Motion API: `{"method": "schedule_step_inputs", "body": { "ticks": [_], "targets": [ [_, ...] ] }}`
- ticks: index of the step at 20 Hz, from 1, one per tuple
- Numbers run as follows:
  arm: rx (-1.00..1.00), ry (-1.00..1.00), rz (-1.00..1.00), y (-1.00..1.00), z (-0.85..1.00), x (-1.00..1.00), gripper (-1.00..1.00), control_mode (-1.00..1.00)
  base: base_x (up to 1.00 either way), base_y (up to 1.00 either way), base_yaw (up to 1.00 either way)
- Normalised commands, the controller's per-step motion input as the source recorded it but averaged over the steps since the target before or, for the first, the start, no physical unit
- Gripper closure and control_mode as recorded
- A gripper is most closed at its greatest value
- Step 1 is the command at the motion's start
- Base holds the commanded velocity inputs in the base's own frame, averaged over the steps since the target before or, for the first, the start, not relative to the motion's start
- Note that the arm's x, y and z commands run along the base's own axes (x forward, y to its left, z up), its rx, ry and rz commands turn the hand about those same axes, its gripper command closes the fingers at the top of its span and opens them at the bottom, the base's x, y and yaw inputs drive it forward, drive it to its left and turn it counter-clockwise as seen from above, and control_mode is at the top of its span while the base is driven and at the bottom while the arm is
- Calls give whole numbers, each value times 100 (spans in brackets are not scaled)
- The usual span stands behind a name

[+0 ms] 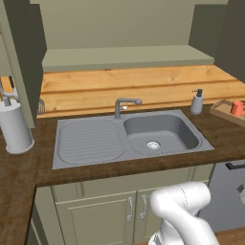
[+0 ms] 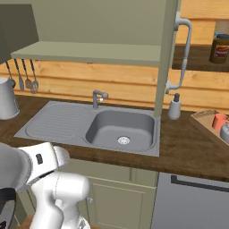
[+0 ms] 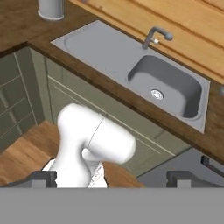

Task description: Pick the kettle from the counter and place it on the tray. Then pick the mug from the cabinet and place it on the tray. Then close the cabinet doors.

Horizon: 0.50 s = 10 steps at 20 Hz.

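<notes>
Two cabinet doors [image 2: 165, 58] are what is left of the job, judging by the tray [image 2: 202, 118]. It lies on the counter [image 2: 188, 147] well to the right of the sink [image 2: 120, 129], with the orange-red mug [image 2: 220, 120] on it. A grey shape at the picture's edge beside the mug is probably the kettle.

The doors are tall, sage-green paneled leaves. The right one stands swung out edge-on above the sink's right end. Its curved silver bar handle [image 2: 184, 49] faces away from the sink. The left one [image 1: 26, 48] hangs open above and left of the sink's draining side.

They should handle as stiff, hinged boards: light to swing, not fragile, moving only on an arc. The bar handle would likely be slippery in a pinch grip. Pushing flat on the panel near its free edge looks the surer way to close each door.

The end effector [image 3: 113, 179] is spread wide and holds nothing. It is raised above counter height, well back from the cupboards under the sink.
</notes>
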Motion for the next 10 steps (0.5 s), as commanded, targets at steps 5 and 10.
{"method": "schedule_step_inputs", "body": {
  "ticks": [5,10],
  "targets": [
    [20,0,-21,-60,0,-5,-100,-100,0,0,0],
    [21,-9,-16,-57,2,-10,-100,-100,0,0,0]
  ]
}}
